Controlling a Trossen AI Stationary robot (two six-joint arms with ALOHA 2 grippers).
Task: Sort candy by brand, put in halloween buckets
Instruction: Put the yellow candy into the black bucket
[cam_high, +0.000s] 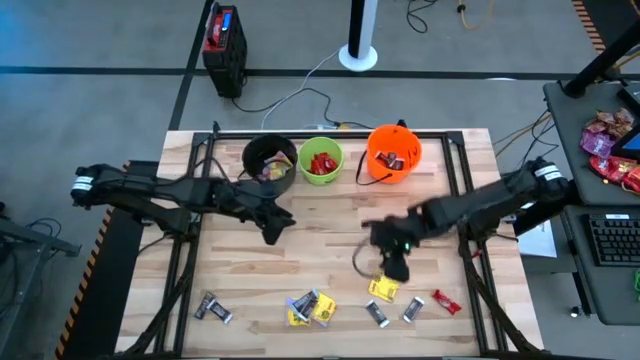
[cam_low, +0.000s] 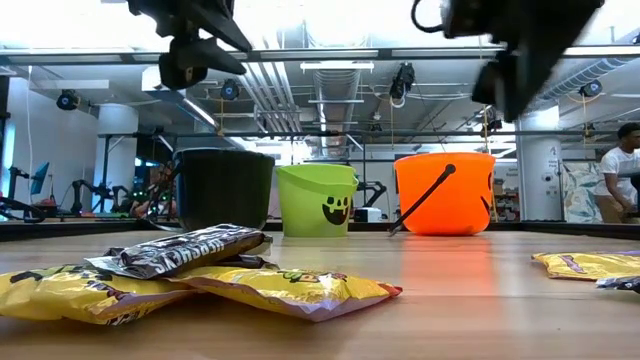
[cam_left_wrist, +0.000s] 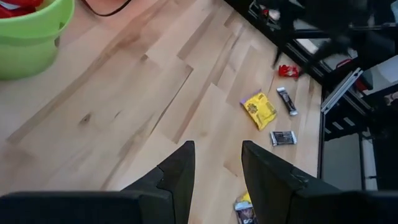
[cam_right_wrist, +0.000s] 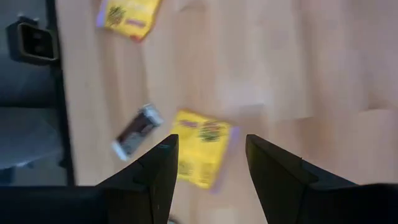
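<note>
glossy crinkled yellow packets (cam_low: 250, 288) — round buckets (cam_low: 320, 200)

left claw (cam_high: 277, 229): empty, fingers parted, raised | right claw (cam_high: 395, 266): empty, fingers parted, pointing down

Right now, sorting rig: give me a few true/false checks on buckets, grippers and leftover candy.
1. The three buckets stand in a row at the table's far edge: black bucket, green bucket, orange bucket. True.
2. The green bucket is empty. False: red candy lies inside it.
3. The right gripper is open, nothing between its fingers, above a yellow packet. True.
4. The left gripper is clamped on a red bar. False: it is open and empty, over bare wood in front of the buckets.
5. All candy is already sorted. False: a red bar, yellow packets and dark bars lie along the table's near edge.
</note>
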